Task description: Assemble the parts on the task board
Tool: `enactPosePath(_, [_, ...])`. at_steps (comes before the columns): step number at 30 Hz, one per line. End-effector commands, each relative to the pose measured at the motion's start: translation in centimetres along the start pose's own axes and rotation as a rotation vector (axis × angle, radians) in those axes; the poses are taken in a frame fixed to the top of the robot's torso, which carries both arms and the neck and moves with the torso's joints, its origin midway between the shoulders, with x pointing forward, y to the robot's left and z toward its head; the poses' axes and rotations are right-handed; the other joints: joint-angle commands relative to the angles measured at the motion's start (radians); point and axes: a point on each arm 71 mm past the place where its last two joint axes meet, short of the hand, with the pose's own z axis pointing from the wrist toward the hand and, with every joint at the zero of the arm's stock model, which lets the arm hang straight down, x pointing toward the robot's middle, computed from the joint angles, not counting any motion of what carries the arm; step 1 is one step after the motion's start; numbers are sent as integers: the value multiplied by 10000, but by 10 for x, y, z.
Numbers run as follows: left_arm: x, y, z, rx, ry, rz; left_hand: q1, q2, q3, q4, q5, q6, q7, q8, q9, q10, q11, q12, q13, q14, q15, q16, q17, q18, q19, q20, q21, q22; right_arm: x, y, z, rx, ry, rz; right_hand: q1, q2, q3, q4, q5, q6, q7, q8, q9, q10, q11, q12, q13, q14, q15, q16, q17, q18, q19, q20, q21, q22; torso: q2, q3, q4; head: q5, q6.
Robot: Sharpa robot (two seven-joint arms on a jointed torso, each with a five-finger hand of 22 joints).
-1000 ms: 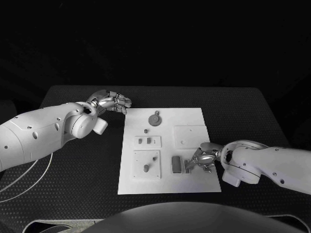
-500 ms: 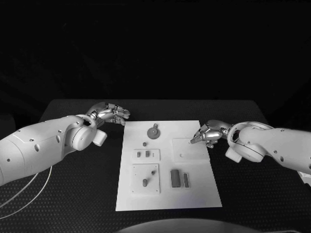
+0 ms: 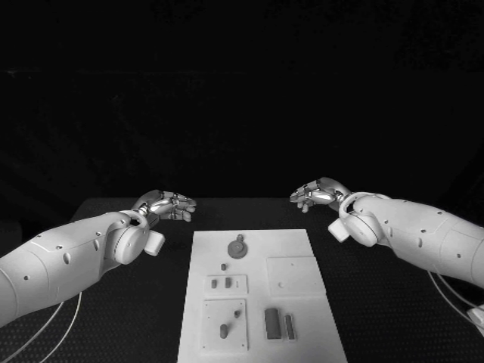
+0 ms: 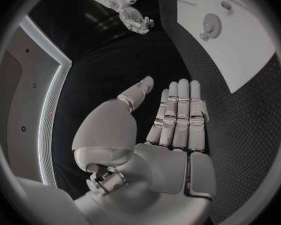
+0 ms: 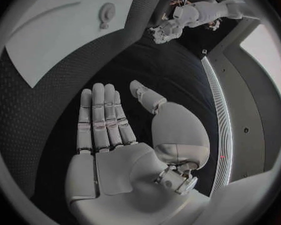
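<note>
The white task board [image 3: 308, 302] lies in the middle of the black table. A round grey part [image 3: 237, 247] sits near its far edge. Small parts [image 3: 229, 283] stand in a raised plate, and two dark bars [image 3: 279, 323] lie at the near right. My left hand [image 3: 167, 205] hovers off the board's far left corner, my right hand [image 3: 318, 193] past its far right corner. In the wrist views the left hand [image 4: 178, 120] and the right hand [image 5: 106, 120] lie flat with straight fingers, holding nothing. The board [image 4: 247, 50] and round part [image 5: 107, 11] show beyond them.
A square raised plate [image 3: 294, 274] and a tall one with a small peg [image 3: 224, 327] sit on the board. Cables [image 3: 46, 325] hang by the left arm at the table's side. Black table [image 3: 373, 302] surrounds the board.
My right hand has lifted off the dark bars at the board's near right and moved to beyond its far right corner. The camera has tilted upward. The left hand has stayed near the far left corner.
</note>
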Motion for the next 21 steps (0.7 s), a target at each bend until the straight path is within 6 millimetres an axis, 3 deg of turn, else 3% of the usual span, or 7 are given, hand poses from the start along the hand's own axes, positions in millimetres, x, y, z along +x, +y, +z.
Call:
enactPosePath(1, [0,-4,3,423,377,-646,-353,-66,-104,0,17,-424,-9,-223,-115,-653,109,-96,-285,-811,295,-791,-249,-91,-907,300,-64,-422,5,-3,5,-694,74,1597,65,92,64,-24,44,-432,-172,-170,-105,-1017,438,-1718,-1423,-1559,877,-2159,-1021,-655,-1893,423,-1338,-535,-199,-5,-68,92,329])
enactPosePath(5, [0,1,8,518,292,-753,-837,-231,-377,-62,-104,-1108,-202,-538,-246,-2061,130,-96,-923,-2204,603,-1860,-650,-149,-2240,769,-72,-1230,13,-8,8,-787,55,2050,148,242,-234,0,-37,-872,-196,-242,-248,-810,460,-2981,-3038,-1737,919,-3480,-1841,-815,-2418,592,-1982,-807,-296,16,-96,191,535])
enactPosePath(14, [-11,14,7,361,59,-883,-1099,-162,-564,-87,-203,-1435,-387,-590,-197,-2587,-28,-33,-1450,-2677,618,-2302,-874,-149,-2613,964,-28,-1990,41,-20,8,-691,454,2608,-187,419,-1132,-3,-38,-1082,-106,-170,-422,-467,531,-3632,-4171,-1529,975,-4095,-2329,-645,-2104,630,-2371,-1061,-440,154,-75,382,762])
enactPosePath(15, [-11,16,6,63,-203,-531,-10526,709,-5252,2462,-725,-8410,-1687,-3625,-4400,-11621,-1153,-722,-3516,-9417,-781,-5544,-5790,-149,-9561,244,-665,-10610,32,-20,8,-362,131,2098,-9292,838,-6991,2775,-542,-8840,-1771,-1848,-6485,-9275,-958,-5822,-7226,-8632,-561,-8602,-6321,-1816,-6478,-1420,-5252,-4271,-387,69,-87,325,676])
enactPosePath(17, [-10,15,6,89,-225,-551,-10526,709,-5252,2462,-725,-8410,-1687,-3625,-4400,-11621,-1153,-722,-3516,-9417,-781,-5544,-5790,-149,-9561,244,-665,-10610,32,-19,8,-391,102,2129,-9292,838,-6991,2775,-542,-8840,-1771,-1848,-6485,-9275,-958,-5822,-7226,-8632,-561,-8602,-6321,-1816,-6478,-1420,-5252,-4748,-409,89,-121,347,655])
enactPosePath(18, [-9,15,6,114,-246,-570,-10526,709,-5252,2462,-725,-8410,-1687,-3625,-4400,-11621,-1153,-722,-3516,-9417,-781,-5544,-5790,-149,-9561,244,-665,-10610,33,-18,7,-417,76,2157,-9292,838,-6991,2775,-542,-8840,-1771,-1848,-6485,-9275,-958,-5822,-7226,-8632,-561,-8602,-6321,-1816,-6478,-1420,-5252,-11838,-429,106,-152,367,637])
enactPosePath(21, [-4,15,3,260,-375,-682,-10526,709,-5252,2462,-725,-8410,-1687,-3625,-4400,-11621,-1153,-722,-3516,-9417,-781,-5544,-5790,-149,-9561,244,-665,-10610,36,-14,5,-569,-82,2329,-9292,838,-6991,2775,-542,-8840,-1771,-1848,-6485,-9275,-958,-5822,-7226,-8632,-561,-8602,-6321,-1816,-6478,-1420,-5252,-11838,-546,211,-334,485,527])
